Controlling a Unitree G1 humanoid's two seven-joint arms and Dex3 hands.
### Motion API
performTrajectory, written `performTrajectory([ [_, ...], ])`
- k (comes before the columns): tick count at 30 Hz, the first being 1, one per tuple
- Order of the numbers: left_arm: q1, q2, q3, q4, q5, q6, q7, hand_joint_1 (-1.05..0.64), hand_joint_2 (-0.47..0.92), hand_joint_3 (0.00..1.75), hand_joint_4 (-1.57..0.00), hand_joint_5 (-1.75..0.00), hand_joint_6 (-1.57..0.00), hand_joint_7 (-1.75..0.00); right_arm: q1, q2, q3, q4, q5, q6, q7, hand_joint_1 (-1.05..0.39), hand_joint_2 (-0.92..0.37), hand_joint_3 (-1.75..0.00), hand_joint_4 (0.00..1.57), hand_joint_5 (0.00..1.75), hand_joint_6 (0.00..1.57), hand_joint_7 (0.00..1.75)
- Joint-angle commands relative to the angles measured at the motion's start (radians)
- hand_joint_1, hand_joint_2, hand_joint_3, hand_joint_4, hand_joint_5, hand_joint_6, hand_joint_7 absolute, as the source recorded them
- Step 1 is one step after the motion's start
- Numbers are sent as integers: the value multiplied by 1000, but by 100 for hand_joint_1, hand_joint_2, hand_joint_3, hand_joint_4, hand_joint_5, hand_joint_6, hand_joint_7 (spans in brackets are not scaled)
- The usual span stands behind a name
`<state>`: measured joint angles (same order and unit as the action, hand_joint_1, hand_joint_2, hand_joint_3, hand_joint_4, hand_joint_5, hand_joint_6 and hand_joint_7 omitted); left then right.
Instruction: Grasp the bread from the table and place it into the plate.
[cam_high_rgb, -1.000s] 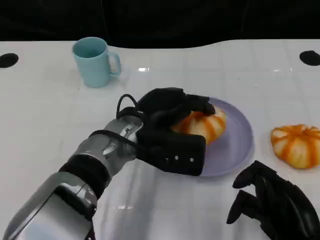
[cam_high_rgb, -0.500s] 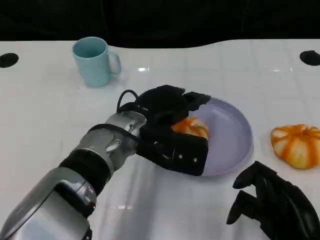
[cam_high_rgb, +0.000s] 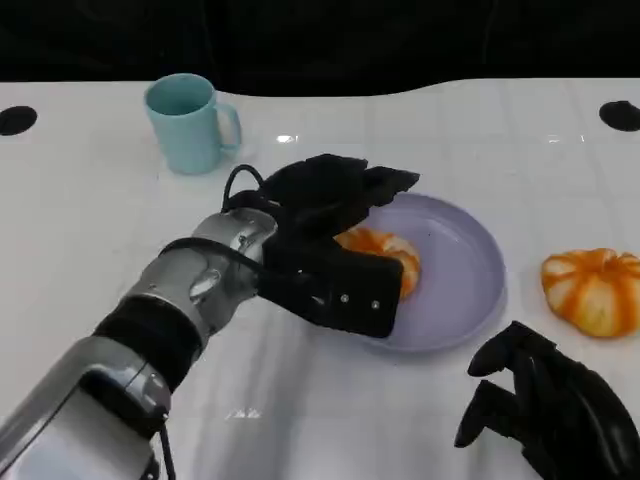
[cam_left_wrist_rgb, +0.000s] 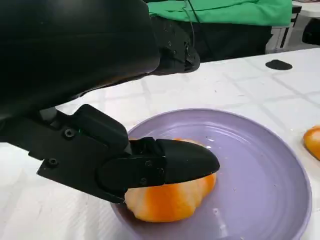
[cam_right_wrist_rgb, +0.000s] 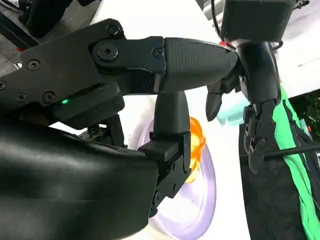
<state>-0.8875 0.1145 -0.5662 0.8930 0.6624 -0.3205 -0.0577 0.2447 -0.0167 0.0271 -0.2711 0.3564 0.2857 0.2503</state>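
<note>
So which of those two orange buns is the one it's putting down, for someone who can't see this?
Find the round lilac plate on the white table. The bread lies on the plate's near-left part, under the left robot hand. The other bun sits alone on the bare table, right of the plate.

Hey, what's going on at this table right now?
The robot is putting bread on a plate. Its left hand is over a bread that lies on the purple plate, fingers apart above it and the thumb alongside. A second bread waits on the table right of the plate. The right hand rests idle, fingers curled, near the front edge.
</note>
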Motion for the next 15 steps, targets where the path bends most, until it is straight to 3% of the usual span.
performTrajectory([
  [1,47,47,51,-73,-68,-21,-74,-86,92,56,-6,-15,-14,-4,2,-7,-14,-14,8,4,-5,-53,-92,-53,59,175,40,175],
  [6,94,68,97,-137,-136,-30,-135,-85,92,53,-9,-17,-15,-4,0,-9,-14,-14,2,4,-7,-52,-92,-53,60,175,41,174],
  [15,215,105,208,-199,-320,-161,-214,-79,92,45,-19,-25,-23,-6,1,-12,-19,-16,8,10,-3,-53,-92,-52,60,175,42,172],
])
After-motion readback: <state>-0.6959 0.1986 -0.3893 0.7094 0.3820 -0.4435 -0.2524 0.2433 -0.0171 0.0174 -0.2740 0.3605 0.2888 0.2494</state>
